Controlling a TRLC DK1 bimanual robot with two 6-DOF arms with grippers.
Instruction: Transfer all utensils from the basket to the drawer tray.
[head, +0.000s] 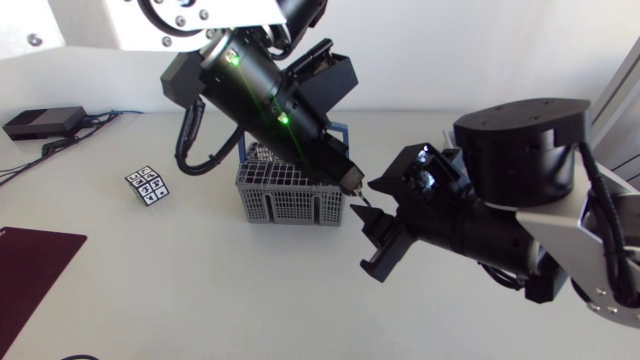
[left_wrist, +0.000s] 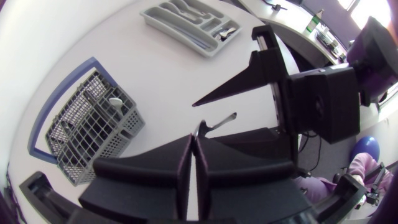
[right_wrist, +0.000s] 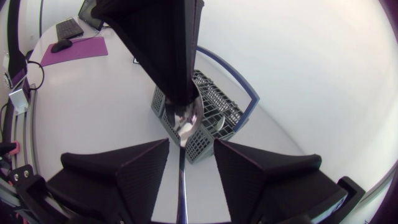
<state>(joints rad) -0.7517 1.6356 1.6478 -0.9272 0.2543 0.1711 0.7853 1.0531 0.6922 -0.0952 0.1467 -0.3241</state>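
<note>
Spoon (head: 357, 207) sits pinched in the left gripper (head: 350, 188), just beside the grey basket (head: 290, 200). The left wrist view shows utensils in the basket and more in the far tray (left_wrist: 189, 25). The right wrist view shows the right gripper (right_wrist: 189, 158) wide open around the spoon's handle.

Glossy metal spoon (right_wrist: 186, 119), matt grey plastic basket (head: 287, 201).

Grey mesh basket (head: 285, 197), silver spoon (right_wrist: 186, 119)
</note>
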